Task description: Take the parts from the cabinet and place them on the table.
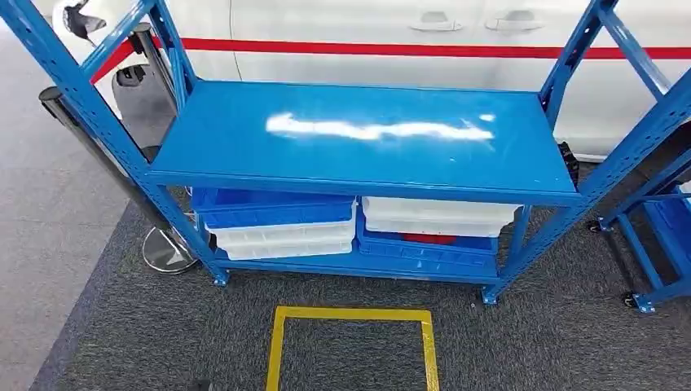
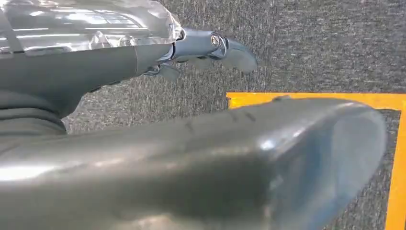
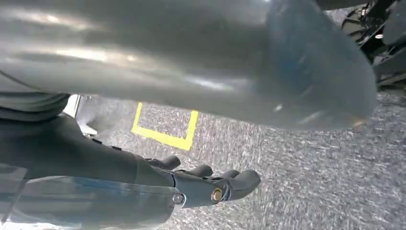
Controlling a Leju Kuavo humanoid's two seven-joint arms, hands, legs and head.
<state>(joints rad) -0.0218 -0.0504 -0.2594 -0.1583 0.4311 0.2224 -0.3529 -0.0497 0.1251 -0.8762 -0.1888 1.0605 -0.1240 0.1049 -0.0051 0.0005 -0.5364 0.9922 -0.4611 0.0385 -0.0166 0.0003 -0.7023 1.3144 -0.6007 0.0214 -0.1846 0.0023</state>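
Note:
The blue metal cabinet (image 1: 367,138) stands in front of me in the head view; its top shelf is bare apart from a streak of glare. On the lower shelf a blue tray (image 1: 273,208) lies on white trays (image 1: 285,242) at the left. At the right, a white tray (image 1: 436,216) covers a blue tray (image 1: 424,251), and something red (image 1: 428,239) peeks out between them. My left hand (image 2: 191,158) hangs over the carpet with its fingers (image 2: 210,48) apart and holds nothing. My right hand (image 3: 191,62) hangs likewise, its fingers (image 3: 210,184) loosely extended around nothing.
A yellow taped square (image 1: 350,314) marks the grey carpet before the cabinet. A white car with a red stripe (image 1: 407,32) stands close behind it. A black post on a round metal base (image 1: 167,248) is at the left. Another blue wheeled rack (image 1: 660,236) is at the right.

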